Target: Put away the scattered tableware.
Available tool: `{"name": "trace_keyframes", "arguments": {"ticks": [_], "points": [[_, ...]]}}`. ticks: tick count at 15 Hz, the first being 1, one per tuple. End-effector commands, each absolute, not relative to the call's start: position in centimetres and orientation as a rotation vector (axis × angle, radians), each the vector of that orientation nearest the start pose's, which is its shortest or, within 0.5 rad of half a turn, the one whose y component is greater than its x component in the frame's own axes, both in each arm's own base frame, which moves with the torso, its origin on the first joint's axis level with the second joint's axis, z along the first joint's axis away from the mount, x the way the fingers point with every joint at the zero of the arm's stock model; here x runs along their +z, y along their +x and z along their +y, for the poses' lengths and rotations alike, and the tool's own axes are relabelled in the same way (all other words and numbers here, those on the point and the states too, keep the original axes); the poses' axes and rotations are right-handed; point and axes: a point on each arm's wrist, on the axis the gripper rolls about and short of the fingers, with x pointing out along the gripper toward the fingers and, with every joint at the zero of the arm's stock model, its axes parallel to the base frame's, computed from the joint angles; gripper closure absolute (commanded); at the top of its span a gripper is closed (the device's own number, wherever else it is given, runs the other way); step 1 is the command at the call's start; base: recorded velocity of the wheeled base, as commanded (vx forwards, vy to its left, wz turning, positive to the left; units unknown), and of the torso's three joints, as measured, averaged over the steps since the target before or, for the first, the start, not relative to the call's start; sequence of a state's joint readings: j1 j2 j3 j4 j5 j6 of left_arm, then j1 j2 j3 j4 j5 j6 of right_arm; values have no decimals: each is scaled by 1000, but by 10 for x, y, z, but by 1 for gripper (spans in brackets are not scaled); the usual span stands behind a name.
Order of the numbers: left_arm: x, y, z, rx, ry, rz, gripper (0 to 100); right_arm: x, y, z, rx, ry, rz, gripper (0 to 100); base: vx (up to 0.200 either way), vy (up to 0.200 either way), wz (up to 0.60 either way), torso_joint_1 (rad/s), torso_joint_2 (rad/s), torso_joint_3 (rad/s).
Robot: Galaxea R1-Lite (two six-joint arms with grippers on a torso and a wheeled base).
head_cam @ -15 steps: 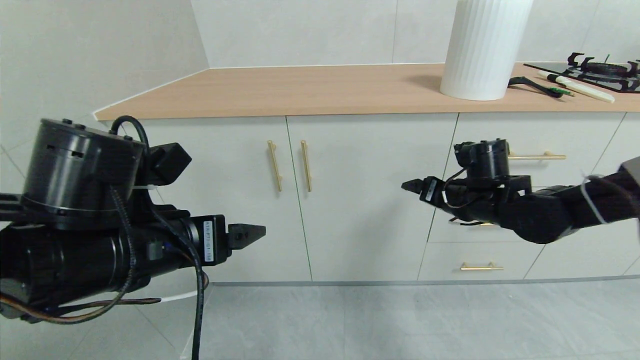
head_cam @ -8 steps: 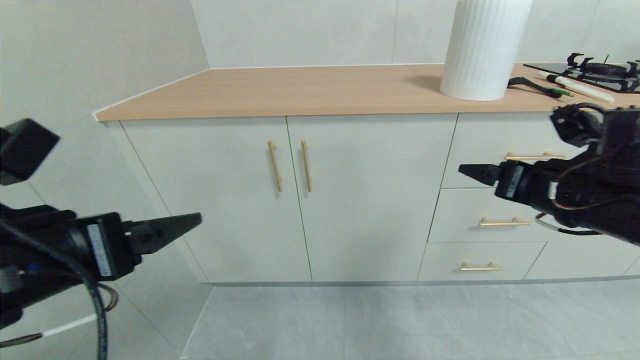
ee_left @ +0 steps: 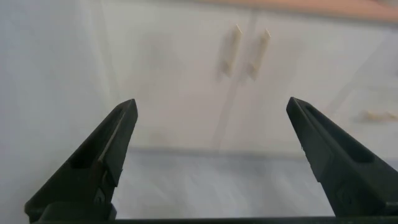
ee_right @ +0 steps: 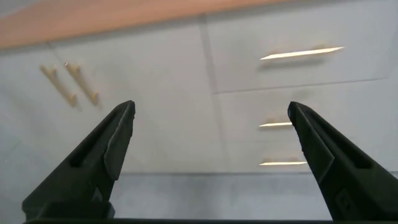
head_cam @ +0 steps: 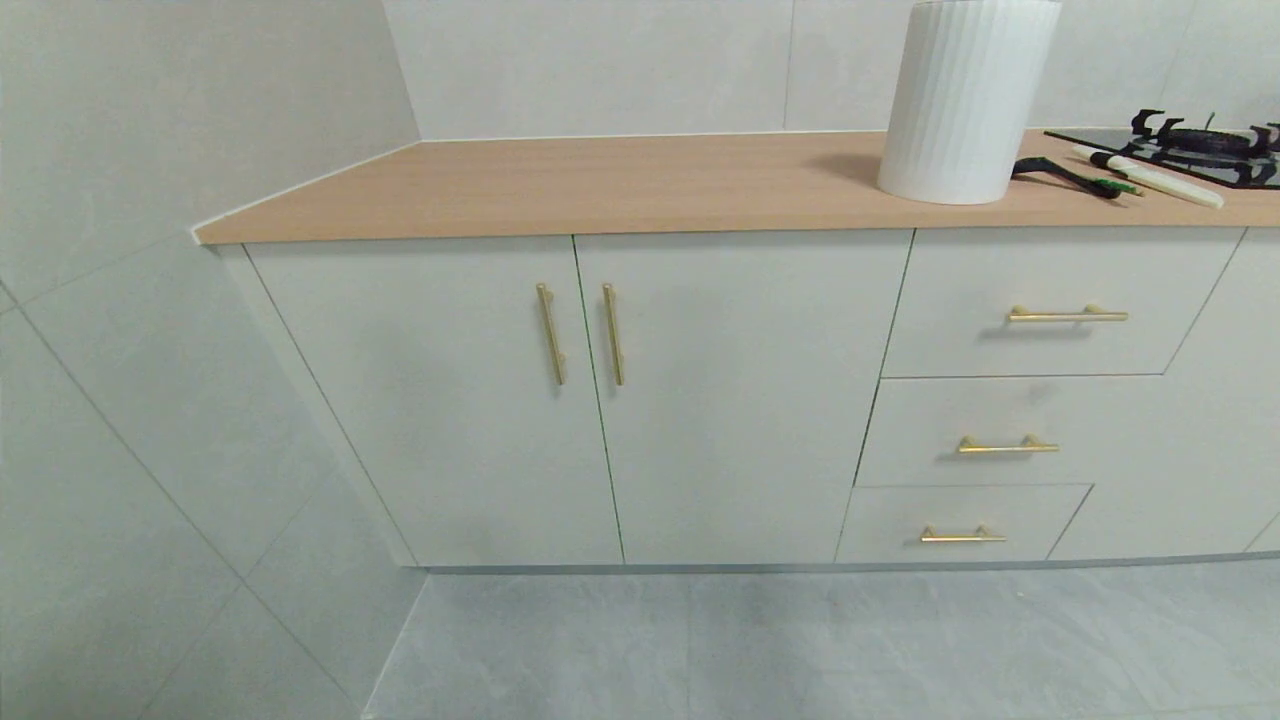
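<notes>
Utensils lay on the counter beside a white canister; left gripper and right gripper both gaped wide, empty, facing the cabinets.

head: looks down at cabinet doors | both wrists: lower, facing same doors

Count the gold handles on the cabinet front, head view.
5. Left door handle and right door handle, vertical, side by side; top drawer handle, middle drawer handle, bottom drawer handle, stacked to their right. More may sit past the right edge.
</notes>
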State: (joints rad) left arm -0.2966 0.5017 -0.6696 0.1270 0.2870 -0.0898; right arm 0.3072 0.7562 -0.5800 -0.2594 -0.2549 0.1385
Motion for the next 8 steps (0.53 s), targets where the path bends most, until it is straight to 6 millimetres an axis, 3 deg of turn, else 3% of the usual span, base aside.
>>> {"name": "trace_keyframes", "arguments": {"ticks": [1, 2, 4, 8], "points": [[231, -53, 19, 61, -56, -211, 0, 248, 1, -6, -44, 148, -225, 0, 0, 0, 0, 0, 0, 0], [221, -69, 22, 73, -49, -239, 0, 236, -21, -9, -98, 107, -266, 0, 0, 0, 0, 0, 0, 0], [208, -83, 23, 95, -47, -260, 0, 211, -48, -10, -164, -12, -330, 0, 0, 0, 0, 0, 0, 0], [203, -80, 18, 154, -43, -242, 0, 183, -65, -7, -254, -51, -348, 0, 0, 0, 0, 0, 0, 0]]}}
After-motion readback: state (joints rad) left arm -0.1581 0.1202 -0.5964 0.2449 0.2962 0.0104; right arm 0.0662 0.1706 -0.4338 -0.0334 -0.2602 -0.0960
